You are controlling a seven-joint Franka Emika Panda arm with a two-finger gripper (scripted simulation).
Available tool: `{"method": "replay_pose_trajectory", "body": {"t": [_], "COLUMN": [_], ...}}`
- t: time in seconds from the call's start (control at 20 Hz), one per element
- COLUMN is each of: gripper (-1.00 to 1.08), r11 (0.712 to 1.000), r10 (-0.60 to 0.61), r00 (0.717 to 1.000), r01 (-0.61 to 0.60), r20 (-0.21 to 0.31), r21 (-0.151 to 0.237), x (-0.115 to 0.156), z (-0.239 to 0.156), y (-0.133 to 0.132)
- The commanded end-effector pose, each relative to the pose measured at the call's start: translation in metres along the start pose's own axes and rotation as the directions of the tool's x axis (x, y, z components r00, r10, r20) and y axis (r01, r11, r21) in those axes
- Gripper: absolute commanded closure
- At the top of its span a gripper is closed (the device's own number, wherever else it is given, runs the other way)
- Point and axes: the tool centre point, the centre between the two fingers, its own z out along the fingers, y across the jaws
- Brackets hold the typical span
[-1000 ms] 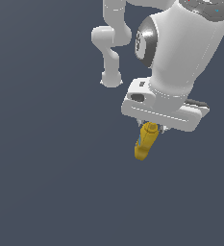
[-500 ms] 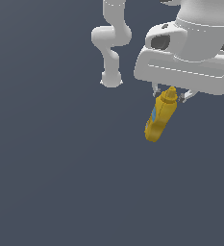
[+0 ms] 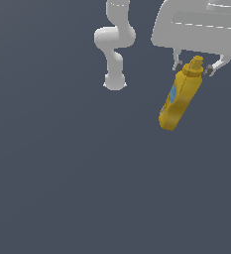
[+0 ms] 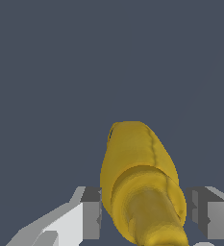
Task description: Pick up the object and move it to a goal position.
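One bottle [image 4: 141,182] fills my wrist view, neck nearest the lens and its body running away toward the plain grey counter [image 4: 46,72]. I read the neck-high grip as the reason it dangles: in the exterior view the bottle [image 3: 180,94] hangs tilted, base swung to that view's left, blue label showing, clear of the surface. My end effector [image 3: 199,66] is partly closed, its fingers [image 4: 90,214] clamped on the bottle at either side of the neck. Farther back stands the arm's base [image 3: 114,82]. No goal marker shows.
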Motion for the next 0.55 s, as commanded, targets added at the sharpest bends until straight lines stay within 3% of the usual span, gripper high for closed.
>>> {"method": "replay_pose_trajectory", "body": {"t": [0.0,0.5], "gripper": [1.08,1.08], "r11": [1.000,1.000], "r10": [0.001,0.001], "r00": [1.000,1.000], "r01": [0.000,-0.001], "r20": [-0.006,-0.006], "r21": [0.004,0.005], "x": [-0.003,-0.004], "z": [-0.014,-0.026], "y": [-0.002,-0.004]}}
